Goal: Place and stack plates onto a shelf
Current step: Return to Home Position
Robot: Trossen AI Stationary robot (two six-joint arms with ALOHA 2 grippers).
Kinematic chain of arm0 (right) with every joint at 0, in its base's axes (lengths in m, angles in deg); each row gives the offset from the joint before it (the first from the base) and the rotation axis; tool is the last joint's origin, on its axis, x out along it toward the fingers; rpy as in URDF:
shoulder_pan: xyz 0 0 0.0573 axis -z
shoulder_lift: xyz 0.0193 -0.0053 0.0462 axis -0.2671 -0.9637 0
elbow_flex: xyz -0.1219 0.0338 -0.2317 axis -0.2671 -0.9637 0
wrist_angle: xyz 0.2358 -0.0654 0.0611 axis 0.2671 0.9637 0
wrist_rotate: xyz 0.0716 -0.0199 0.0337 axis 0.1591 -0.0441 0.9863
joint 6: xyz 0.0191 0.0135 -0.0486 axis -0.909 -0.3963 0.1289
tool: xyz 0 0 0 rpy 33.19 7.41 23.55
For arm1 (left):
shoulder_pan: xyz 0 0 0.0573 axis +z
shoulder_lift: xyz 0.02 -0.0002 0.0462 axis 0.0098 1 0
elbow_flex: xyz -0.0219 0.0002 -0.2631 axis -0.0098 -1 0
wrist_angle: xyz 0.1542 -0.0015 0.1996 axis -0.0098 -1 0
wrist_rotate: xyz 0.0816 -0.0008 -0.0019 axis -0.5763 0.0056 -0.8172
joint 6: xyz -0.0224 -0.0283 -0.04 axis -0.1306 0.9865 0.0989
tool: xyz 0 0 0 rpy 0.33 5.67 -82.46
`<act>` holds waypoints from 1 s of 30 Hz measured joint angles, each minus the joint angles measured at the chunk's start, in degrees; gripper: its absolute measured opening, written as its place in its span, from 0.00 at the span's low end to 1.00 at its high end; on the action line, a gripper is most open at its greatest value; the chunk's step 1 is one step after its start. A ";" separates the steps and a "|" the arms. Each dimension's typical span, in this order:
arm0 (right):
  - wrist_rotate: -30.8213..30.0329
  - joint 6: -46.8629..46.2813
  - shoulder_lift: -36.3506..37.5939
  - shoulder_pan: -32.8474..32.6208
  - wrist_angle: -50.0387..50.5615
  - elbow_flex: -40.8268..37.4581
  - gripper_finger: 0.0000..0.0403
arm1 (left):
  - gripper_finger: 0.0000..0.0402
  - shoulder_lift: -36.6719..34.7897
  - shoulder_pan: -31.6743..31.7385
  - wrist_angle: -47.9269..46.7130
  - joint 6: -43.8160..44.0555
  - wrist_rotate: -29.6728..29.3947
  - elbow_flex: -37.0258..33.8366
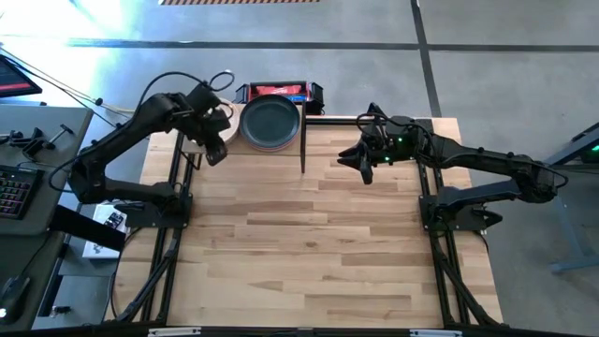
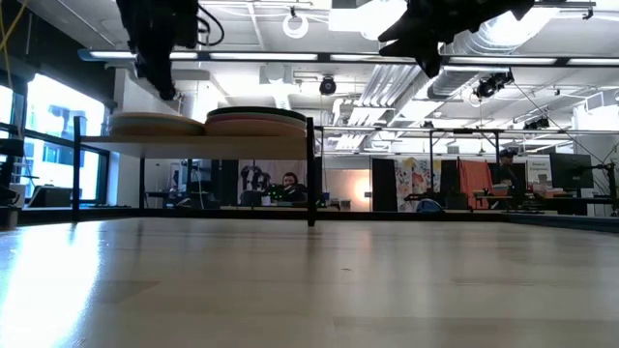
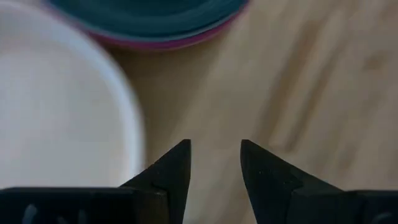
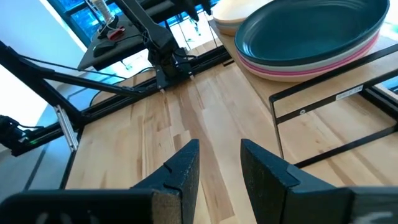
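My left gripper point(image 3: 214, 146) hangs slightly parted and empty just above the pale plates point(image 3: 62, 112) on the shelf point(image 3: 292, 81), right gripper point(image 4: 219, 146) also parted and empty but well off to the right over bare table, so I judge stacking done.

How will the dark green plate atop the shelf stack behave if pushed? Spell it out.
Probably stiff: the dark green plate keeps a clean round rim. Likely slides rather than rolls, lying flat on the stack. The shelf stands raised, so a hard shove might drop it.

We look straight down on the whole table point(image 1: 309, 234) from high above, and level across it from its top. 2 wrist cameras sit nearer; all 4 views share the plates point(image 1: 270, 122).
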 joint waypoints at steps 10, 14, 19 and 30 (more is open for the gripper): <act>-2.80 -3.35 0.02 0.55 3.22 0.00 0.27 | 0.31 -11.90 -3.80 25.80 11.26 11.74 -5.08; -3.33 -1.74 0.02 0.52 6.20 0.00 0.27 | 0.31 -16.07 -6.45 37.80 14.54 11.75 -9.52; -10.01 0.03 0.04 0.52 4.17 0.00 0.27 | 0.31 -18.94 -10.18 48.98 16.44 11.73 -15.05; -18.10 -1.21 0.98 1.67 -6.15 -8.44 0.27 | 0.31 -19.37 -19.18 70.25 17.58 15.16 -30.45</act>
